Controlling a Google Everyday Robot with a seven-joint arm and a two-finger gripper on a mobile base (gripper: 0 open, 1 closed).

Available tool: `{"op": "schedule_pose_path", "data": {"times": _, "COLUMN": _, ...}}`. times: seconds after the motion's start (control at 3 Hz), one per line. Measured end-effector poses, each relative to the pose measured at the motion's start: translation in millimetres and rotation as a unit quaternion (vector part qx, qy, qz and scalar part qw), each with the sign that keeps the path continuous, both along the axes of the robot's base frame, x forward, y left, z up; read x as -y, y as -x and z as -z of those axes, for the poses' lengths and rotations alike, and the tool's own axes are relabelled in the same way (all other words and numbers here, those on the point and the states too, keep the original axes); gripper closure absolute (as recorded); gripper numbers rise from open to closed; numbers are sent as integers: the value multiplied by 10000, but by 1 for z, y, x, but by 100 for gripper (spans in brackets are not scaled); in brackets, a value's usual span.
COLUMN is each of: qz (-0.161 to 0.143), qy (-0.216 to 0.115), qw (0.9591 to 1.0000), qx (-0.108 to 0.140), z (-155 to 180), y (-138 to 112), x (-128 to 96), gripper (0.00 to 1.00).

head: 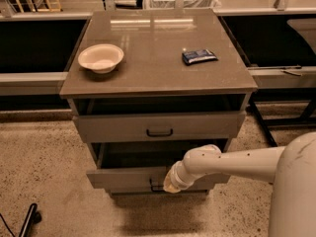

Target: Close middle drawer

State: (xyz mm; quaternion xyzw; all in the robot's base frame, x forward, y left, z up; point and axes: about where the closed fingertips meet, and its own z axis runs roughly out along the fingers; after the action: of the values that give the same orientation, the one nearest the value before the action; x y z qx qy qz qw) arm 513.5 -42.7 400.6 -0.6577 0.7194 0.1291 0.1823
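Note:
The middle drawer of the brown-topped cabinet stands pulled out a little, its grey flat front forward of the top drawer and a dark gap showing above it. My white arm reaches in from the right. My gripper is pressed against the middle drawer's front at its small dark handle, which the wrist mostly hides. The top drawer with its dark bar handle also sits slightly out from the cabinet.
On the cabinet top are a cream bowl at the left and a dark blue packet at the right. Dark shelving flanks the cabinet on both sides. A black object lies on the speckled floor at the lower left.

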Motion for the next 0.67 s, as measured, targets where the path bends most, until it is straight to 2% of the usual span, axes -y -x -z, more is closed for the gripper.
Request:
{"op": "schedule_pose_path", "data": {"times": 0.33, "qz": 77, "qy": 24, "qw": 10000, "qx": -13, "z": 5, "y": -7, "x": 4, "gripper": 52}}
{"op": "schedule_pose_path", "data": {"times": 0.67, "qz": 75, "qy": 32, "qw": 10000, "qx": -22, "z": 7, "y": -9, "x": 4, "gripper": 21}}
